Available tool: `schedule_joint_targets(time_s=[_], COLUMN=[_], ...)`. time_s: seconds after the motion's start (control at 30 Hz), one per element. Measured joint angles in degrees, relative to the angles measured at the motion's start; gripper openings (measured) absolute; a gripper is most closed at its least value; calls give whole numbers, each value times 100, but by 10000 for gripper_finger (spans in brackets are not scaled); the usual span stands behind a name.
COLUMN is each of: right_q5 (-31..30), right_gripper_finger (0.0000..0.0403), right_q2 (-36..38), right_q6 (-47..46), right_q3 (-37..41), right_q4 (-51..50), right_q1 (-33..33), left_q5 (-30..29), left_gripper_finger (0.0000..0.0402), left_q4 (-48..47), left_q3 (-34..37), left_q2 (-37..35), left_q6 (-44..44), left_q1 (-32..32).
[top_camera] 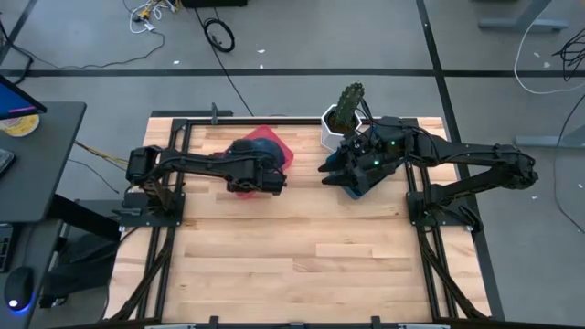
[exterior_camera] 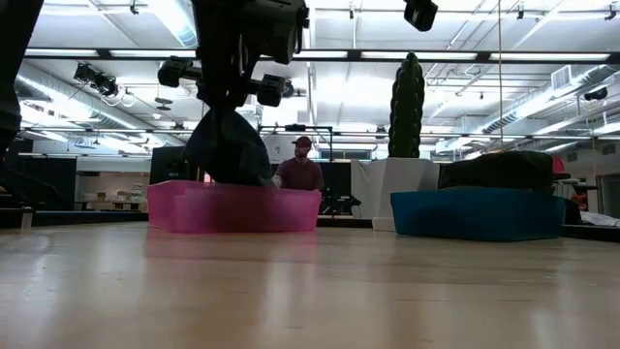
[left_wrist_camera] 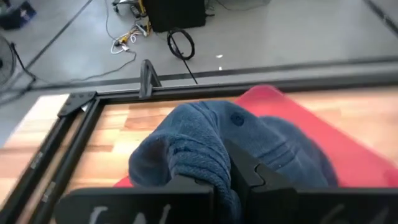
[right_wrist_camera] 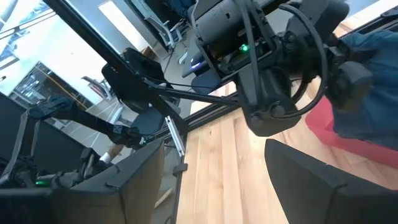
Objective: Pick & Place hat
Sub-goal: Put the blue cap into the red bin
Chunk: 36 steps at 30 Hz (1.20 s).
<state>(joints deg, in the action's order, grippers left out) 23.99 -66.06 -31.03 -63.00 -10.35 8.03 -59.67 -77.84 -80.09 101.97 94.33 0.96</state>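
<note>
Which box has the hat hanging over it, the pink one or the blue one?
The pink box. The left gripper holds the blue hat above it; the blue box sits under the right arm.

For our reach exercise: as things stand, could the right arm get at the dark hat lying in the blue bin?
Probably yes. The right hand, fingers open, hovers right beside the blue bin, and nothing covers the dark hat there. The left hand is busy at the pink bin.

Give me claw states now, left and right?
Left claw: shut on the blue hat, over the pink tray.
Right claw: open, holding nothing, by the blue bin.
</note>
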Motion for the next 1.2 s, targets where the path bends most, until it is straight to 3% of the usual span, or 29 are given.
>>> schedule_joint_targets(time_s=[0.27, 0.53, 0.9, 1.03, 1.2], right_q5=[-105, -105, -105, -105, -107], right_gripper_finger=[278, 278, 278, 278, 278], right_q2=[0, 0, 0, 0, 0], right_q6=[0, -28, -44, -44, -44], right_q3=[2, 2, 2, 2, 2], right_q4=[-27, -63, -88, -94, -94], right_q1=[2, 2, 2, 2, 2], left_q5=[271, 1033, 1033, 1021, 1033], left_gripper_finger=[11, 13, 15, 11, 21], left_q4=[55, 22, 2, 12, 282], left_q3=[176, 984, 1211, 1211, 1211], left_q2=[37, 44, 42, 41, 39], left_q6=[-1019, -400, 1253, 1179, 358], left_q1=[39, -32, -151, 34, 286])
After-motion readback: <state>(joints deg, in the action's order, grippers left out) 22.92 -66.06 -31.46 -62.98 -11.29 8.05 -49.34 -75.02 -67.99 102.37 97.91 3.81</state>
